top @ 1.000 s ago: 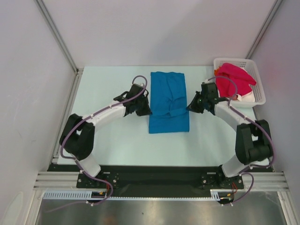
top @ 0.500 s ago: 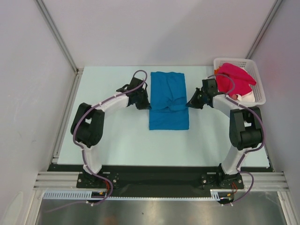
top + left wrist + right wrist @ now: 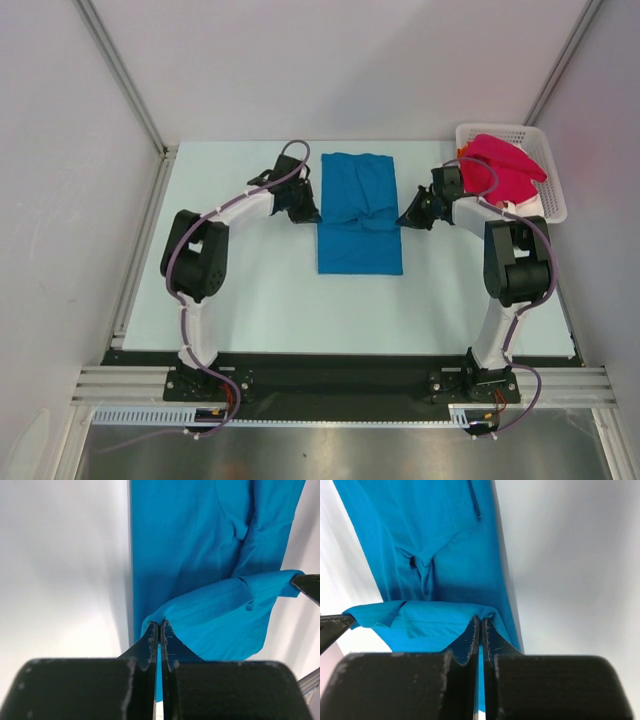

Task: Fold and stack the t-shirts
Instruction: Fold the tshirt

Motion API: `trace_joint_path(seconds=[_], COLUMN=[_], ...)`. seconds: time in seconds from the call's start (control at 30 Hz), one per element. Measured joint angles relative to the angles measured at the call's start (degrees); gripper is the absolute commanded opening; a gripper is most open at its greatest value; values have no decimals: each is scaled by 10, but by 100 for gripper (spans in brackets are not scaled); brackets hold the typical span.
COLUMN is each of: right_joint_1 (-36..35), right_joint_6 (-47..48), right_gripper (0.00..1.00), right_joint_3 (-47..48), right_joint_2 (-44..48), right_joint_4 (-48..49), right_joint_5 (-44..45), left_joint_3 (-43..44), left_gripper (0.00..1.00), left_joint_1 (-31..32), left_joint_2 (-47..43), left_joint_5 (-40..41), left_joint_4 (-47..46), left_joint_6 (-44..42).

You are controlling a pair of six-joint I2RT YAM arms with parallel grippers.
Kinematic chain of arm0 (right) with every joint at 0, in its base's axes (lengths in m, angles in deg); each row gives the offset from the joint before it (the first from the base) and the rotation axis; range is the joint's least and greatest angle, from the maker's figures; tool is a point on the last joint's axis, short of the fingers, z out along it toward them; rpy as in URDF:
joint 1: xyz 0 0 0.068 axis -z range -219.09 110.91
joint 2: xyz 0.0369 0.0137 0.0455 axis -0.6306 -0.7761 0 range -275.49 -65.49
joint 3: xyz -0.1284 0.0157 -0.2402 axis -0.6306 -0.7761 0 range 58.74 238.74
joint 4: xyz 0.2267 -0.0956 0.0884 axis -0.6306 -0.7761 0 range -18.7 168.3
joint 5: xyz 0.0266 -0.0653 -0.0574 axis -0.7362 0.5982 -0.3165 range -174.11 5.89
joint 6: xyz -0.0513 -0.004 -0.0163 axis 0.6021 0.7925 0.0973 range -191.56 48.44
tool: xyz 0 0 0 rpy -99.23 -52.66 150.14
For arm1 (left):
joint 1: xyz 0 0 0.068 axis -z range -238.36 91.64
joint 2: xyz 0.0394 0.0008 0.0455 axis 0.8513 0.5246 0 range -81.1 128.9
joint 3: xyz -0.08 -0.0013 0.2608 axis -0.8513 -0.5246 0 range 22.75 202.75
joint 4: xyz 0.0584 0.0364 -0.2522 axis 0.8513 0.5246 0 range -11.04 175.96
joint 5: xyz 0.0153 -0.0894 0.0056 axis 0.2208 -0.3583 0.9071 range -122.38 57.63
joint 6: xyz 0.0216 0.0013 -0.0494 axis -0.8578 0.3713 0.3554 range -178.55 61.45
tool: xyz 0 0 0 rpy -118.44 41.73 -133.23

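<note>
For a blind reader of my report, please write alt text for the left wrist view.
The left gripper, shut, pinches a raised fold of the blue t-shirt above the white table. At the right edge, the right gripper holds the fold's other end.

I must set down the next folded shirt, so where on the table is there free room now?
Free: the near strip of the table between the blue t-shirt and the near edge, and the far left corner beyond the left arm. Crowded: the far right corner, where the basket and the right arm stand close.
</note>
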Motion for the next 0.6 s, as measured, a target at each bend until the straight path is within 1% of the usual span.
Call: trace_joint_path(seconds=[0.37,0.43,0.47,0.5,0.53,0.6], right_joint_1=[13,14,15,16,16,18], right_joint_6=[0,0,1,2,4,10], right_gripper=[0,0,1,3,12,20], right_joint_3=[18,26,29,36,43,57], right_joint_2=[-19,-29,-34,-42,-49,-59], right_joint_4=[9,9,10,8,7,2], right_joint_5=[-13,-15,-16,-17,-17,-15], left_joint_3=[43,55,59,64,68,73], left_gripper=[1,5,15,20,22,29], left_joint_1=[-5,-6,-6,-7,-7,-7], left_joint_2=[45,56,59,63,65,65], left_joint_5=[-12,-14,-14,-12,-9,8], left_joint_4=[14,19,22,27,32,43], left_joint_6=[-11,-12,-13,-17,-22,-27])
